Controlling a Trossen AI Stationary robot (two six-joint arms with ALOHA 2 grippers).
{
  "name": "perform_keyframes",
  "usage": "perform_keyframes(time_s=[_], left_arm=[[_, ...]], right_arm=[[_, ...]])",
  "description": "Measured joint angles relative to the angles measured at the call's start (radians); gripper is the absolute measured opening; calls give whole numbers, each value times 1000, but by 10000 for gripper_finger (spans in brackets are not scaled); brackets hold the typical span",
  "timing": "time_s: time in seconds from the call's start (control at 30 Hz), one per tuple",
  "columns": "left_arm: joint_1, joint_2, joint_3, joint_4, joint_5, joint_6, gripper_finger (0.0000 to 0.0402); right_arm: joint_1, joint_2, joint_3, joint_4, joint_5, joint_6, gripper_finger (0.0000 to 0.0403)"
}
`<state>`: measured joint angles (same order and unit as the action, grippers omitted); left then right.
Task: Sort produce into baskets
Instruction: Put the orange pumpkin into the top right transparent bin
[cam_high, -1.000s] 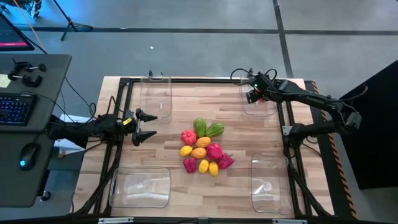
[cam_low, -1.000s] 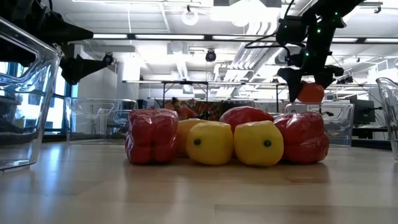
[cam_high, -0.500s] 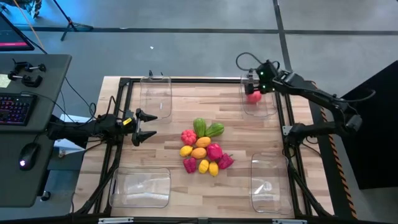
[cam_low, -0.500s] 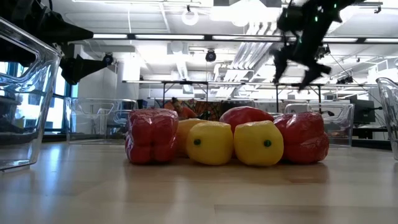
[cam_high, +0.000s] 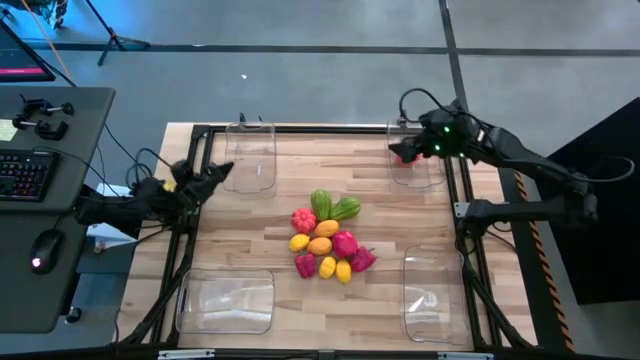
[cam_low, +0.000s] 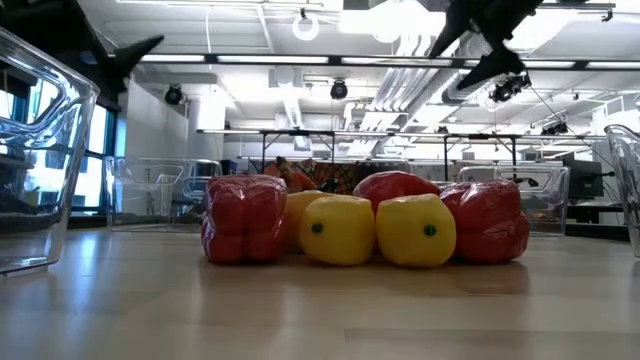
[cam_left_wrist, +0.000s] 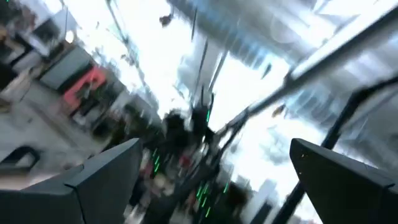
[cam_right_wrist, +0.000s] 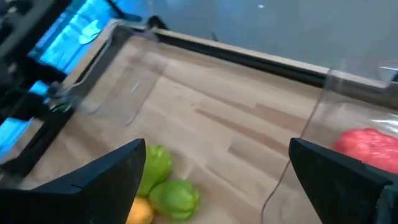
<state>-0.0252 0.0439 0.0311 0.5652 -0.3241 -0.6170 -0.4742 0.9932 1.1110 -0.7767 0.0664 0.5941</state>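
The produce pile (cam_high: 326, 238) lies at the table's middle: green, yellow, orange, red and magenta-pink pieces resting on the wood, seen close in the low view (cam_low: 370, 230). One red piece (cam_right_wrist: 365, 147) lies inside the far right basket (cam_high: 420, 168). My right gripper (cam_high: 402, 150) hovers open and empty above that basket, pointing toward the table's left; it also shows in its wrist view (cam_right_wrist: 217, 149). My left gripper (cam_high: 216, 172) is open and empty at the table's left edge, tipped upward. The far left basket (cam_high: 250, 155), near left basket (cam_high: 228, 300) and near right basket (cam_high: 432, 295) hold nothing.
A black frame (cam_high: 330, 128) runs around the table's edges. A desk with a keyboard (cam_high: 22, 172) and mouse stands off the table's left. Bare wood lies between the pile and each basket.
My right gripper has let go of the red piece, which has dropped into the far right basket, and has then risen and turned toward the table's left. My left gripper has drawn back toward the table's left edge and tipped upward.
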Motion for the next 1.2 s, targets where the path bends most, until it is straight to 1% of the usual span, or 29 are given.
perform_keyframes(time_s=[0.03, 0.1, 0.17, 0.27, 0.37, 0.47, 0.53, 0.6, 0.73, 0.9, 1.03, 1.2], left_arm=[[0, 20, 20, 0, 24, 1, 395], [0, 90, 88, -46, 108, 16, 395], [-1, 192, 181, -140, 142, 18, 395], [0, 393, 346, -356, 157, 65, 395], [1, 598, 534, -640, 161, 171, 395], [5, 791, 706, -882, 166, 270, 395], [5, 901, 799, -984, 166, 310, 395], [4, 987, 862, -1048, 167, 351, 395], [4, 1117, 915, -1060, 216, 414, 395], [4, 1235, 920, -1061, 221, 410, 395], [4, 1324, 920, -1054, 216, 410, 395], [6, 1460, 920, -936, 212, 394, 395]], right_arm=[[21, -11, 0, -2, 9, 0, 385], [63, -25, 0, -1, 41, -9, 385], [99, -32, 0, -1, 86, -17, 385], [137, -32, 0, -1, 144, -19, 385], [155, -32, 0, -1, 162, -27, 385], [168, -33, 0, -8, 163, -36, 385], [177, -34, 0, -19, 163, -38, 385], [186, -35, 0, -36, 163, -48, 385], [198, -35, 0, -70, 163, -69, 385], [200, -35, 0, -95, 163, -81, 385], [200, -35, 0, -106, 169, -125, 385], [200, -35, 0, -106, 200, -153, 385]])
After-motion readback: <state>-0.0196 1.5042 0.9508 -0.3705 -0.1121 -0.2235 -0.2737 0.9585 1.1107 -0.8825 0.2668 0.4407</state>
